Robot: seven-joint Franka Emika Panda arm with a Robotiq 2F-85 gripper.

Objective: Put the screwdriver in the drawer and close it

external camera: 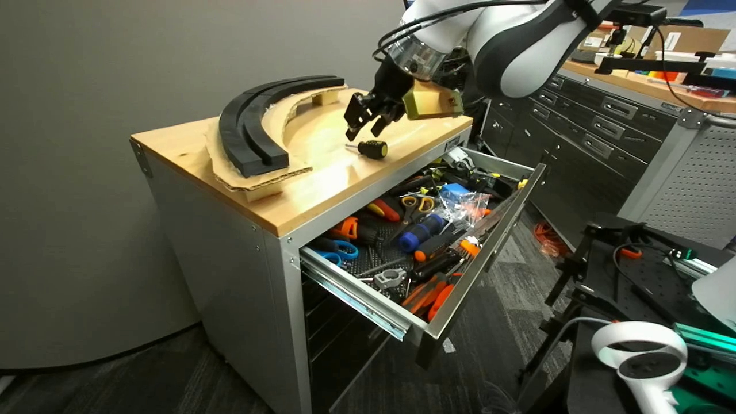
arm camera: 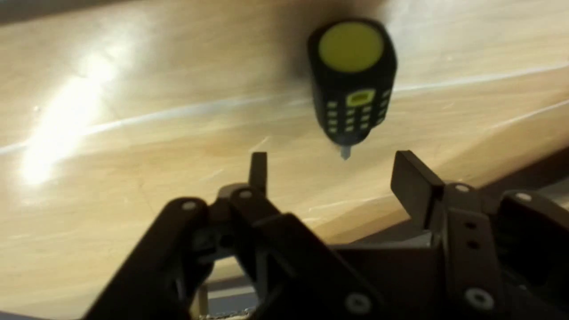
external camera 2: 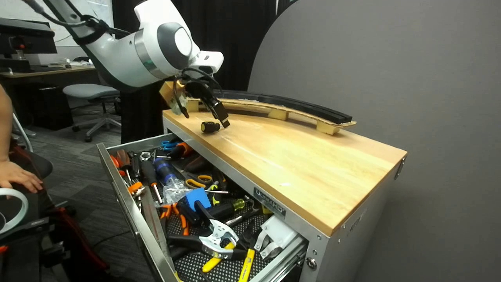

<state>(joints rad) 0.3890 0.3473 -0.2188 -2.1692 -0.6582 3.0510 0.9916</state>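
Observation:
The screwdriver, a stubby black tool with a yellow end cap, lies on the wooden cabinet top near its drawer-side edge in both exterior views. In the wrist view the screwdriver lies beyond the fingertips, its short metal tip pointing back between them. My gripper is open and empty, just above and beside the screwdriver, apart from it; its fingers also show in the wrist view and in an exterior view. The top drawer stands pulled out and full of tools; its front also shows in an exterior view.
A black curved piece on a cardboard stand curves along the back of the wooden top. A dark tool chest stands behind. A white hand controller and a person's hand are beside the cabinet.

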